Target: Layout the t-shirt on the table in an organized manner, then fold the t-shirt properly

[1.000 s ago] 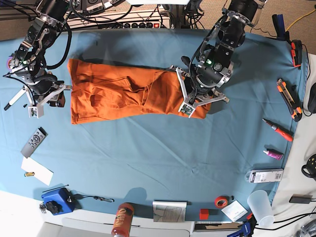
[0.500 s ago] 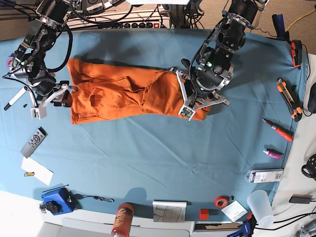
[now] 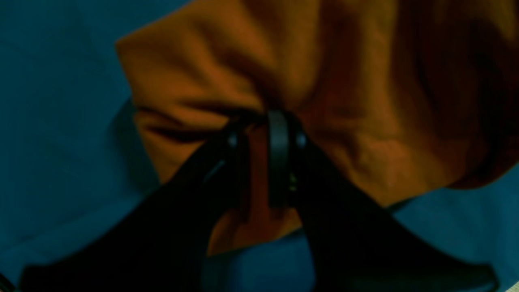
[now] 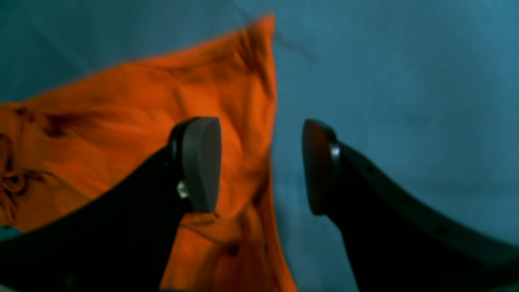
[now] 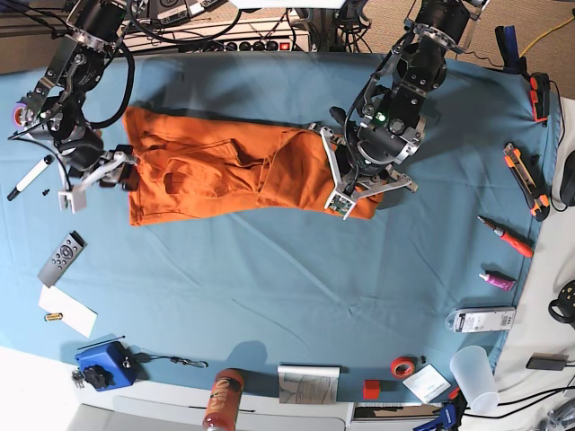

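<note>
Since the earlier frame the right gripper [image 4: 261, 166] has opened partway over the t-shirt [image 5: 234, 171]. The left gripper [image 3: 259, 162] clenches its far end. The shirt lies stretched across the middle of the table, partly folded; more folds remain.

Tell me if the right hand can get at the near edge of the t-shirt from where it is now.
Probably yes: the right hand hangs open over the t-shirt edge, with nothing between them but bare table.
</note>
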Motion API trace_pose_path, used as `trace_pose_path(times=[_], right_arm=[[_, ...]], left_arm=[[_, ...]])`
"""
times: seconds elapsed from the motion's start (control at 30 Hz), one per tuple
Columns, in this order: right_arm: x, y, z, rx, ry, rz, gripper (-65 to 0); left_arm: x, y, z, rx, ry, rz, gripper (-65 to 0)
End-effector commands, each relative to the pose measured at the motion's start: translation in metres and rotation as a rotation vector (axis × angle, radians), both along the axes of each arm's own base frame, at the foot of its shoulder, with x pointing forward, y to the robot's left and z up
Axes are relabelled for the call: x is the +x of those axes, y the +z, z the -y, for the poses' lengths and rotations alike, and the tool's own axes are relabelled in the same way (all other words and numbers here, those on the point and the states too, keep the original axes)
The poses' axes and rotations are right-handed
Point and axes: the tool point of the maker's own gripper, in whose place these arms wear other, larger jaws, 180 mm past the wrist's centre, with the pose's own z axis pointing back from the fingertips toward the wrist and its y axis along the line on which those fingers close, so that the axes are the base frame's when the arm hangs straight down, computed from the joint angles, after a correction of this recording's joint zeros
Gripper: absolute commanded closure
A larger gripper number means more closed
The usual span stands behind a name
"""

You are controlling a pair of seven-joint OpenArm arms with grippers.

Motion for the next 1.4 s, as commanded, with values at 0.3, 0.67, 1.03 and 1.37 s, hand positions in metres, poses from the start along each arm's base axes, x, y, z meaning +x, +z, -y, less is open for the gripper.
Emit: trace_pose_path(times=[0.3,0.67,1.03,1.37], right_arm=[[-0.011,-0.021,-0.039,0.262,0.100,-0.055,-31.8],[-0.010,-0.041,-0.042,0.183,0.043,-0.070,-12.2],[0.031,-0.001,0.047,-0.199,-0.022,0.000,0.0],[0.046,0.046,0.096,-0.369,-0.097,0.010,0.0]], left_arm=[[0.008,0.014,0.011,-0.045,-0.002,0.039,-9.0],[0.006,0.012,0.010,-0.041,-0.002,0.026,-9.0],[-0.019,0.009,0.041,-0.186,-0.102,-0.095,-9.0],[-0.005,0.086,0.044,-0.222,-0.104,0.143,-9.0]])
